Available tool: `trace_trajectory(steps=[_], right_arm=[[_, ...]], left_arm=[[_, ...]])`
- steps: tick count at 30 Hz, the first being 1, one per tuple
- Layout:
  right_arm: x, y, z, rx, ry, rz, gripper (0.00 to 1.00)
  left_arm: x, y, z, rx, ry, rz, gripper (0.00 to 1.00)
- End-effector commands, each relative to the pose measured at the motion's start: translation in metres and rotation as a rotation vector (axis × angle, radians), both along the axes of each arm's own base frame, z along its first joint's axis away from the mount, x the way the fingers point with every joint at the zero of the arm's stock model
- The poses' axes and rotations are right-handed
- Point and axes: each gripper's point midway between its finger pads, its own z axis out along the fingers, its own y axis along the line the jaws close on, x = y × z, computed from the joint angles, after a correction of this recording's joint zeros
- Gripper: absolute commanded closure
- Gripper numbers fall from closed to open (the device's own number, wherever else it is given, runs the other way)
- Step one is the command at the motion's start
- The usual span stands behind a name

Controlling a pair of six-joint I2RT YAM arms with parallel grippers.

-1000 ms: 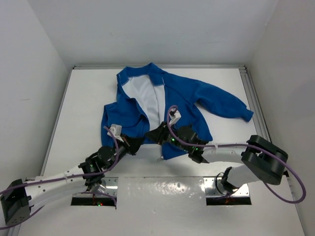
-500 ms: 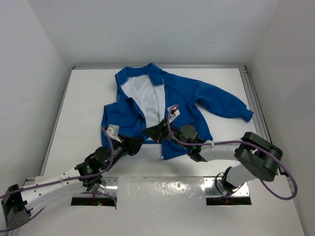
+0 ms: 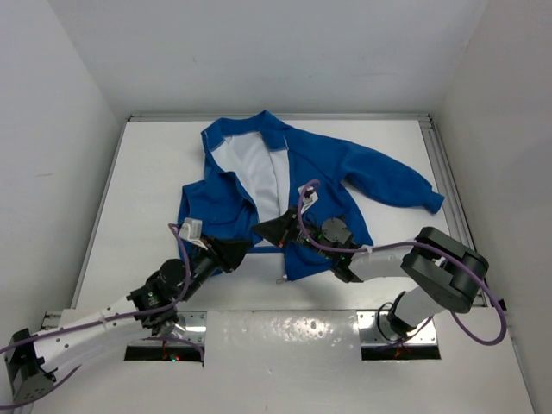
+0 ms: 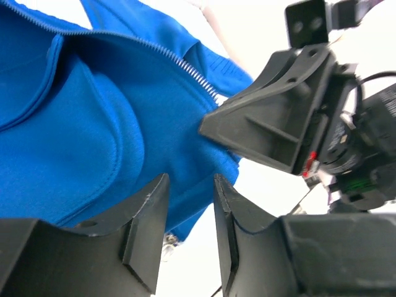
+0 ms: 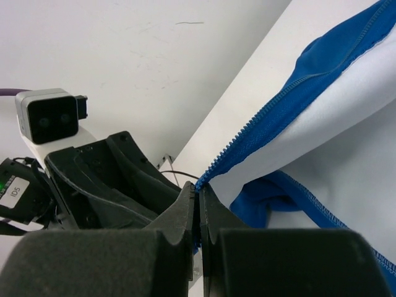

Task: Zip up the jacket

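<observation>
Bright, even overhead light; soft faint shadows; wrist views blurred up close.

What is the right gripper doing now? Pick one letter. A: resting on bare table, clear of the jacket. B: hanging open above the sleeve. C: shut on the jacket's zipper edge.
C: the right wrist view shows the right gripper pinched shut on the jacket at its zipper edge.

I have the jacket (image 3: 345,172) lying on the table (image 3: 155,172), collar at the far side and one sleeve stretched out to the right. My left gripper (image 3: 246,250) sits at the hem's near left. The right gripper (image 3: 259,230) is just beside it (tips facing), on the zipper (image 5: 260,117).
</observation>
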Motion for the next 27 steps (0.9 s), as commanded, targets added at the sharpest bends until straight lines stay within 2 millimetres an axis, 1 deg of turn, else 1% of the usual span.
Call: trace_trajectory(steps=[1, 3, 5, 8, 10, 15, 18, 20, 22, 24, 25, 27], right_arm=[[-0.005, -0.002, 0.029, 0.092, -0.06, 0.02, 1.0], [-0.003, -0.002, 0.025, 0.084, -0.047, 0.011, 1.0], [-0.004, 0.0, 0.025, 0.086, -0.046, 0.024, 1.0], [-0.005, 0.0, 0.026, 0.099, -0.042, 0.029, 1.0], [-0.005, 0.001, 0.029, 0.109, -0.047, 0.034, 1.0], [-0.009, 0.003, 0.031, 0.127, -0.039, 0.057, 1.0], [-0.01, 0.003, 0.025, 0.114, -0.028, 0.066, 1.0], [-0.011, 0.002, 0.021, 0.108, -0.015, 0.065, 1.0], [-0.011, 0.003, 0.016, 0.104, 0.003, 0.065, 1.0], [-0.013, 0.005, 0.016, 0.113, 0.007, 0.084, 1.0], [-0.014, 0.006, 0.011, 0.113, 0.026, 0.089, 1.0], [-0.014, 0.006, 0.011, 0.123, 0.029, 0.089, 1.0]], left_arm=[[-0.004, -0.002, 0.031, -0.108, -0.039, -0.018, 0.68], [-0.006, -0.001, 0.031, -0.126, -0.037, -0.02, 0.63], [-0.007, -0.001, 0.031, -0.122, -0.038, -0.028, 0.56], [-0.008, -0.008, 0.03, -0.111, -0.031, -0.053, 0.55], [-0.005, -0.012, 0.027, -0.077, -0.025, -0.053, 0.56], [0.001, -0.014, 0.03, -0.066, -0.044, -0.033, 0.61], [0.004, -0.013, 0.036, -0.064, -0.06, -0.021, 0.66], [0.004, -0.014, 0.035, -0.07, -0.061, -0.021, 0.68], [0.005, -0.015, 0.038, -0.076, -0.07, -0.019, 0.72], [0.007, -0.015, 0.037, -0.063, -0.074, -0.016, 0.81], [0.007, -0.015, 0.036, -0.063, -0.072, -0.013, 0.85], [0.008, -0.015, 0.036, -0.062, -0.076, -0.011, 0.89]])
